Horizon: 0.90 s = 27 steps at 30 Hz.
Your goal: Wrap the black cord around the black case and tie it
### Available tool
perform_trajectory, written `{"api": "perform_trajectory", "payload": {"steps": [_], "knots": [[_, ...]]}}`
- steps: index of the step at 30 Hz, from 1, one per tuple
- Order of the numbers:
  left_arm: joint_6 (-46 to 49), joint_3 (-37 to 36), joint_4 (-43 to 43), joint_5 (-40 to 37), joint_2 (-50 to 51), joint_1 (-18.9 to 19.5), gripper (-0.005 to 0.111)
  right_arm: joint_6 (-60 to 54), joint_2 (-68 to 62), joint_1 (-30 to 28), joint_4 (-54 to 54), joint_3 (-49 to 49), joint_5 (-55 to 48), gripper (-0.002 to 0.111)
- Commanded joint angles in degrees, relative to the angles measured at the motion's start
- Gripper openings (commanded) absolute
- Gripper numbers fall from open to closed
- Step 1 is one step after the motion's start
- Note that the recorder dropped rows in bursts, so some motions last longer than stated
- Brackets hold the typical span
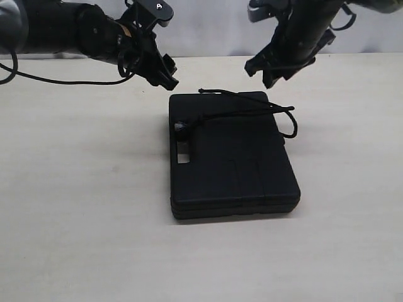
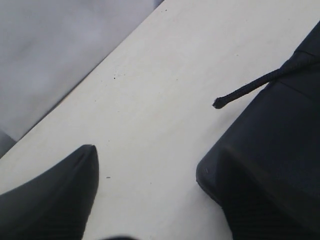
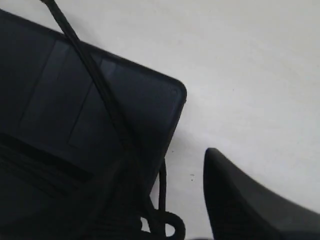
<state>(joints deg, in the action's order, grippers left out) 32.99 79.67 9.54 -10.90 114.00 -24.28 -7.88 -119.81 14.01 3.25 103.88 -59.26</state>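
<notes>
While both arms hang over the far part of the table (image 1: pixel 82 207), entries read:

Black case (image 1: pixel 233 170): flat rectangular hard plastic, matte, rounded corners, shallow grooves in the lid. It lies flat near the table's middle, closer to the far edge, with its handle slot (image 1: pixel 184 154) on the left side.
Black cord (image 1: pixel 245 113): thin braided rope, lying slack on the far part of the lid. One free end sticks out past the far edge. A loop hangs off the right side onto the table, and a greyish frayed knot (image 1: pixel 181 129) sits just beside the handle slot.
Table surface: pale, smooth, faintly speckled.
Left gripper (image 1: pixel 169 74): angled down, off the case's far left corner, jaws spread, nothing between them.
Right gripper (image 1: pixel 261 74): angled down above the far right corner, jaws apart, released, clear of the cord.
</notes>
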Motion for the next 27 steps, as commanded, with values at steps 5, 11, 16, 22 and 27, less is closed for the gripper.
{"api": "perform_trajectory", "payload": {"steps": [5,11,16,22,27], "knots": [[0.0,0.4,0.2,-0.1,-0.2,-0.1,0.063,-2.4,-7.2,0.1,-3.3,5.8,-5.7,0.043],[0.0,0.4,0.2,0.1,-0.2,-0.1,0.063,-3.5,-9.3,0.1,-4.0,6.0,-6.9,0.043],[0.0,0.4,0.2,0.1,-0.2,-0.1,0.063,-3.2,-10.0,0.1,-3.3,6.0,-5.1,0.039],[0.0,0.4,0.2,0.5,-0.2,-0.1,0.063,-4.9,-8.9,0.1,-3.3,6.0,-5.4,0.010],[0.0,0.4,0.2,0.4,-0.2,-0.1,0.063,-5.2,-8.1,0.1,-3.3,6.0,-5.4,0.004]]}}
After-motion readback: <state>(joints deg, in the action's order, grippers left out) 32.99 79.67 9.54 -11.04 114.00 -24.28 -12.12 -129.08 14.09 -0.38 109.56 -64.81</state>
